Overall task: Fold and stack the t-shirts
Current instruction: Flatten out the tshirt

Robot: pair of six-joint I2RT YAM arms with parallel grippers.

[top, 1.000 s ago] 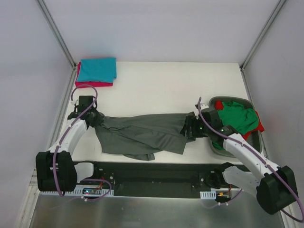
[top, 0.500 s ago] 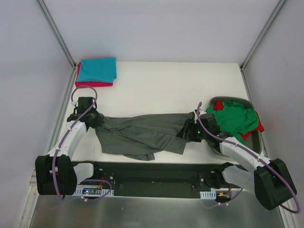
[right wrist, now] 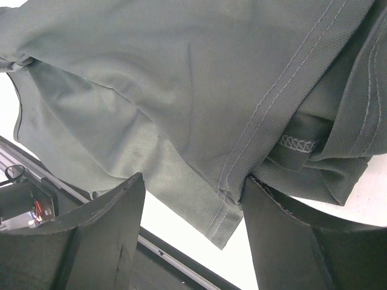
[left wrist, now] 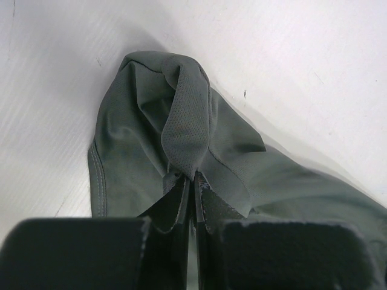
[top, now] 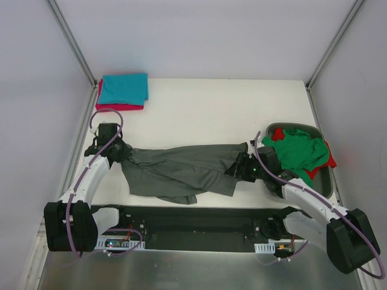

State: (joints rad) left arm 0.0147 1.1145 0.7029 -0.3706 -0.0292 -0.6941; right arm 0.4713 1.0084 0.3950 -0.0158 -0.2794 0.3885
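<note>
A dark grey t-shirt [top: 181, 169] lies stretched and rumpled across the front of the table. My left gripper [top: 123, 152] is shut on its bunched left end; in the left wrist view the cloth [left wrist: 181, 121] fans out from the pinched fingertips of that gripper [left wrist: 195, 178]. My right gripper [top: 237, 168] is at the shirt's right end. In the right wrist view this gripper [right wrist: 192, 181] stands open. A stitched hem corner [right wrist: 227, 217] hangs between the fingers, against the right one. A folded teal t-shirt [top: 124, 88] lies on a crimson-pink one [top: 118, 107] at the back left.
A dark grey oval tub [top: 294, 125] at the right holds a crumpled green t-shirt [top: 296, 151] over a red one [top: 329, 162]. A black rail [top: 193, 220] with the arm bases runs along the near edge. Metal frame posts stand at both back corners.
My right gripper has slid a little left and nearer along the shirt's right end, and its jaws have narrowed. The left gripper keeps its hold and has barely moved.
</note>
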